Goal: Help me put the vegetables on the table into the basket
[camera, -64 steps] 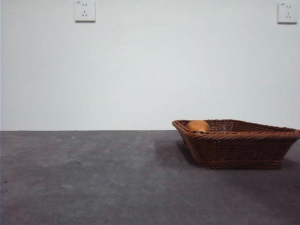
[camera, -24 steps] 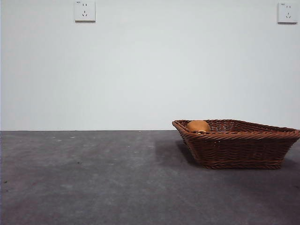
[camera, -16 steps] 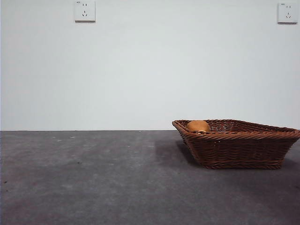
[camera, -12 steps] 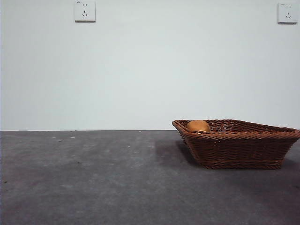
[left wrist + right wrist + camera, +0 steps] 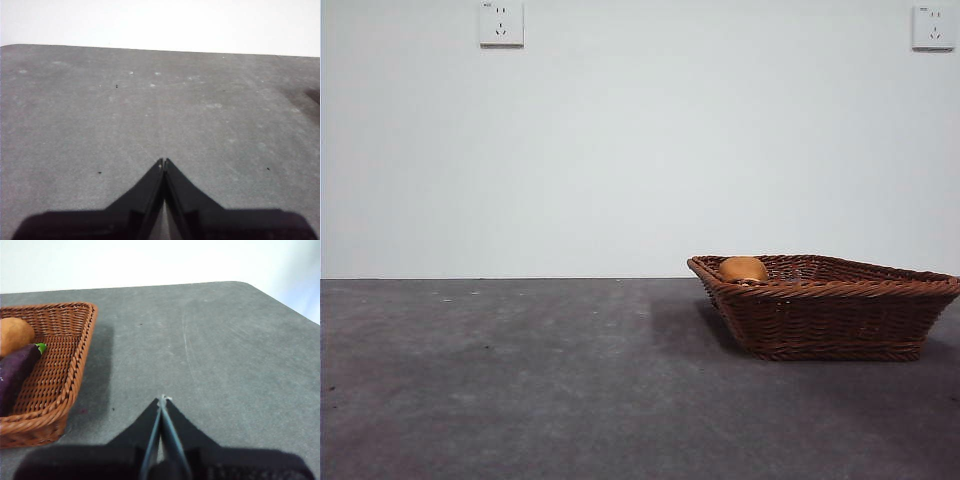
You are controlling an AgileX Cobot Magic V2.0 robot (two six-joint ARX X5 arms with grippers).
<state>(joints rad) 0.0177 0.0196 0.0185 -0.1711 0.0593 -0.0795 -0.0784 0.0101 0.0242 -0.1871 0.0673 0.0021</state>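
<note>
The brown wicker basket [image 5: 830, 305] stands on the dark grey table [image 5: 520, 380] at the right in the front view. The orange-brown potato [image 5: 743, 268] peeks over its rim. In the right wrist view the basket [image 5: 70, 370] holds the potato [image 5: 14, 335] and the dark purple eggplant [image 5: 15, 372] with its green stem. The corn is hidden. My right gripper [image 5: 162, 401] is shut and empty over bare table beside the basket. My left gripper [image 5: 163, 162] is shut and empty over bare table [image 5: 150, 110], away from the basket.
Two white wall sockets [image 5: 501, 23] [image 5: 932, 27] sit on the pale wall behind the table. The table's far edge and rounded corner [image 5: 250, 287] show in the right wrist view. Neither arm shows in the front view.
</note>
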